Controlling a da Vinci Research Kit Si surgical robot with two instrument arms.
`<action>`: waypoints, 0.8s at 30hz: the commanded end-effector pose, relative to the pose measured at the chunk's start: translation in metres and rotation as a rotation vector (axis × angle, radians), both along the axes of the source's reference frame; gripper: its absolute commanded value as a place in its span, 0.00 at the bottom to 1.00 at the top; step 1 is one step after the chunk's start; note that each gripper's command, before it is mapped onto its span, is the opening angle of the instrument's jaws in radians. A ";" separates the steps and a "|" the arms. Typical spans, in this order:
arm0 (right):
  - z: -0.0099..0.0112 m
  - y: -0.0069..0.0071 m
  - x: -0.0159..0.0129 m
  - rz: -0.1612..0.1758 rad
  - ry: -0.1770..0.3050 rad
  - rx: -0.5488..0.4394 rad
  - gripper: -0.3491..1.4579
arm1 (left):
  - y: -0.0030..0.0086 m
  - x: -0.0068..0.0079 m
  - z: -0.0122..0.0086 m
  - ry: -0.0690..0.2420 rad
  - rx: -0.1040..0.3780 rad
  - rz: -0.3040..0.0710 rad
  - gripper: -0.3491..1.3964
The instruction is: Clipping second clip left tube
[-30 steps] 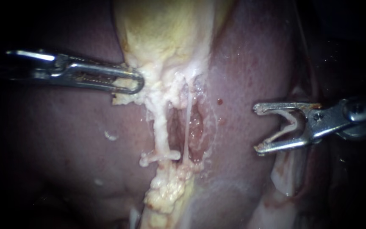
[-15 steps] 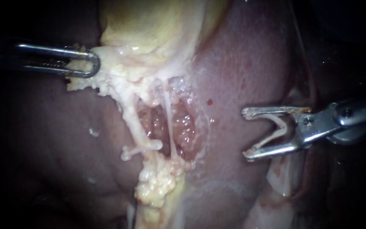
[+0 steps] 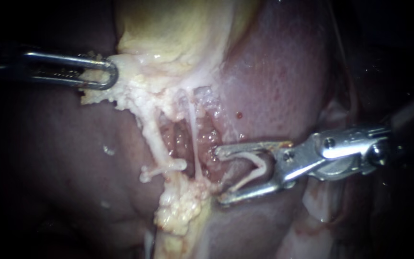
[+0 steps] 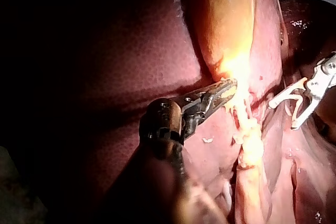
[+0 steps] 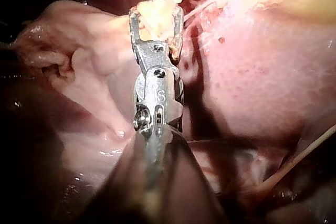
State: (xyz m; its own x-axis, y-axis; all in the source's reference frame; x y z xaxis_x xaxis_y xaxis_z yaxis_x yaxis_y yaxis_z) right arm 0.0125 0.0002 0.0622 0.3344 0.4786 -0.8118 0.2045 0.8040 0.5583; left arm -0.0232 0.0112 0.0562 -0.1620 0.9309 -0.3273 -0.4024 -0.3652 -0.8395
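My left instrument (image 3: 105, 72) comes in from the left, its jaws shut on pale fatty tissue at the neck of the yellow gallbladder (image 3: 178, 33). The tissue is held taut toward the left. Two tubes run down from there. The thicker left tube (image 3: 154, 136) carries a white clip (image 3: 163, 169) near its lower end, and the right tube (image 3: 193, 139) is thin. My right instrument (image 3: 220, 175) holds a wide white clip (image 3: 255, 168) between its spread jaws. Its tips lie just right of the thin tube, apart from the left tube. The right wrist view shows these jaws (image 5: 156, 17) against fatty tissue.
Dark red liver (image 3: 283, 76) surrounds the dissected bed (image 3: 178, 139) between the tubes. A lump of yellow fat (image 3: 183, 206) lies below the clip. In the left wrist view my left instrument (image 4: 226, 88) is beside the gallbladder (image 4: 226, 24), with my right instrument (image 4: 299, 103) beyond.
My right instrument has moved left, from over the liver to the edge of the thin tube. My left instrument had pulled the neck tissue to the left and now holds it there.
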 end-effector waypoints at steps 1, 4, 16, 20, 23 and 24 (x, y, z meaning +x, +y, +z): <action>0.0003 0.0002 0.0004 0.001 0.008 0.008 0.47 | 0.0000 0.0000 0.0000 0.000 0.001 0.001 0.00; 0.0012 0.0006 0.0015 -0.005 0.027 0.037 0.46 | -0.0002 -0.0002 -0.0001 -0.001 0.001 0.002 0.00; 0.0062 0.0018 0.0043 0.004 0.036 0.085 0.47 | -0.0004 -0.0004 0.0000 -0.003 0.003 0.005 0.00; 0.0075 0.0017 0.0041 0.004 0.030 0.096 0.47 | -0.0004 -0.0005 0.0000 -0.003 0.002 0.005 0.00; 0.0081 0.0017 0.0041 0.002 0.028 0.106 0.47 | -0.0004 -0.0005 0.0000 -0.003 0.002 0.005 0.00; 0.0081 0.0017 0.0041 -0.001 0.029 0.107 0.47 | -0.0004 -0.0005 0.0000 -0.003 0.002 0.005 0.00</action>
State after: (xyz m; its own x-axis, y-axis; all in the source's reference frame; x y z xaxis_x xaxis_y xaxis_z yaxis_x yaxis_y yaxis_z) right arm 0.0167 0.0019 0.0705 0.3122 0.5624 -0.7657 0.2249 0.7393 0.6347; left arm -0.0236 0.0108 0.0562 -0.1656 0.9309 -0.3255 -0.3976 -0.3651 -0.8418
